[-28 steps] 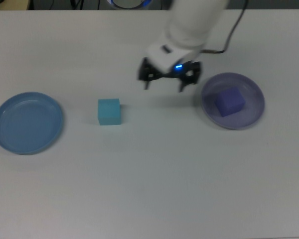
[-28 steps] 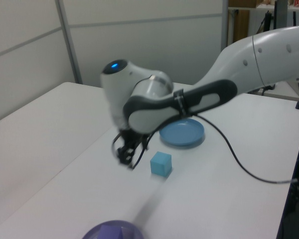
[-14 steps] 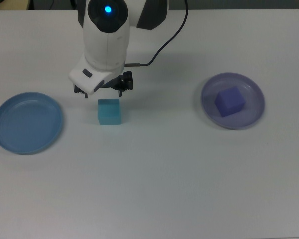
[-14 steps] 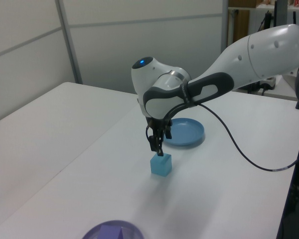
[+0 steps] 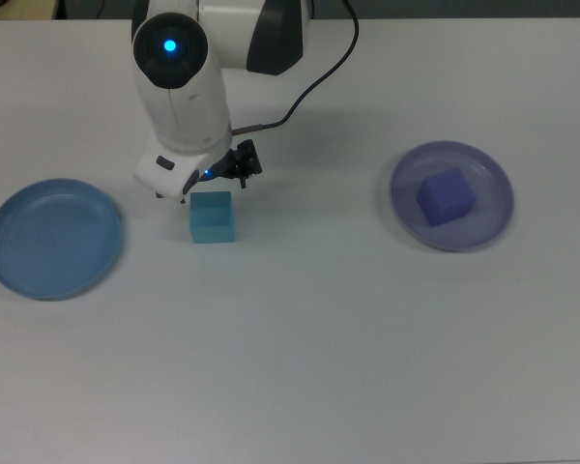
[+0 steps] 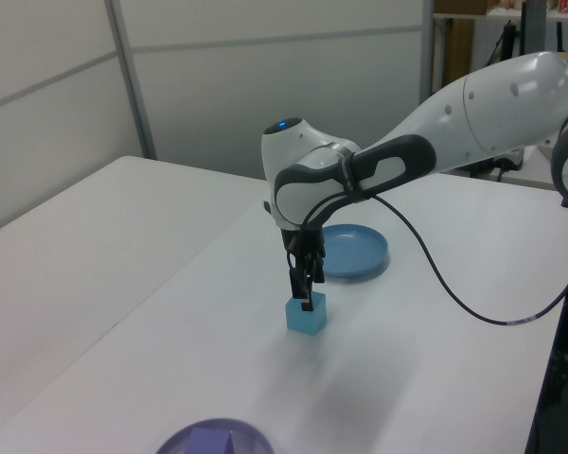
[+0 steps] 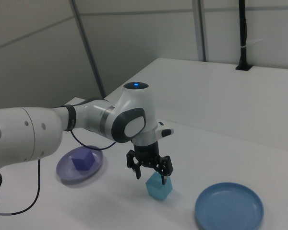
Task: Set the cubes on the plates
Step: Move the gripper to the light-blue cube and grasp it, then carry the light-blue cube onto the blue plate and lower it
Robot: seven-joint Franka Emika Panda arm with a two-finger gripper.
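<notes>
- Gripper [image 7: 151, 171] hangs directly over the cyan cube [image 5: 212, 216], fingers pointing down and spread apart, holding nothing; in the right view one fingertip reaches the cube's top edge while the other hangs to the right view's left of it.
- Cyan cube sits flat on the white table [image 5: 319, 358], between the two plates and nearer the blue plate [image 5: 53, 238], which lies empty at the top view's left.
- Cube has no long axis, so finger alignment with its flat sides is what matters; judging by the top view, the wrist looks slightly turned against those sides.
- Purple-blue cube [image 5: 446, 196] already rests inside the lavender plate [image 5: 493, 215], well apart at the top view's right.
- Next move, by my reading: straight down to straddle the cyan cube, then left to the blue plate.
</notes>
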